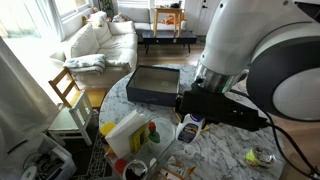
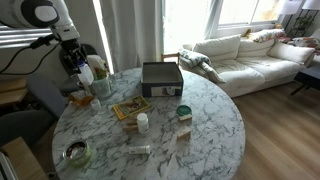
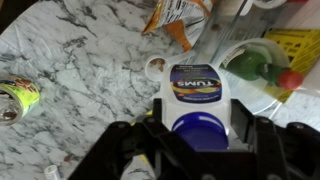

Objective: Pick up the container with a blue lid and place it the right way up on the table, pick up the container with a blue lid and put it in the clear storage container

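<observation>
Your gripper (image 3: 200, 128) clamps the Tums tub (image 3: 196, 90); only boxing remains, dark storage box (image 1: 150, 95) at 10 o'clock.

Marble table (image 2: 215, 135) was pretty wide open beyond the dark box (image 2: 161, 77); bag (image 3: 175, 18), plate (image 3: 265, 100) and maybe bottles (image 2: 97, 82) crowded the gripper (image 3: 200, 135).

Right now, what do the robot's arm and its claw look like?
The arm is fat, round and white, with a dark grey band at the joint. The gripper at its end is black and blocky, with two chunky black fingers. A thin black cable trails from it. No markings show.
</observation>
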Robot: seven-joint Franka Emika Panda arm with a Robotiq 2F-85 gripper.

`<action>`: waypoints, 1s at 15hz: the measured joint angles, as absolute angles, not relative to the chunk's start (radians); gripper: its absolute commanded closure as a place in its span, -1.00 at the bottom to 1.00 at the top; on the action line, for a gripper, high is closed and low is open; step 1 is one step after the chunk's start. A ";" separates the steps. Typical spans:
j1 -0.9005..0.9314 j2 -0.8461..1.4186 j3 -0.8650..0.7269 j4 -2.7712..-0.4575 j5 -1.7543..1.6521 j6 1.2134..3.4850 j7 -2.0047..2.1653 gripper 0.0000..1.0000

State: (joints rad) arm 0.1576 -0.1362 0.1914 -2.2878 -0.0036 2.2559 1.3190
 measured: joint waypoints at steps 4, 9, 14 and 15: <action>0.186 -0.123 0.212 -2.228 0.069 2.255 1.187 0.17; 0.213 -0.046 0.249 -2.173 0.084 2.265 1.161 0.17; 0.230 0.045 0.262 -2.124 0.025 2.295 1.209 0.17; 0.232 0.062 0.261 -2.114 -0.001 2.301 1.227 0.17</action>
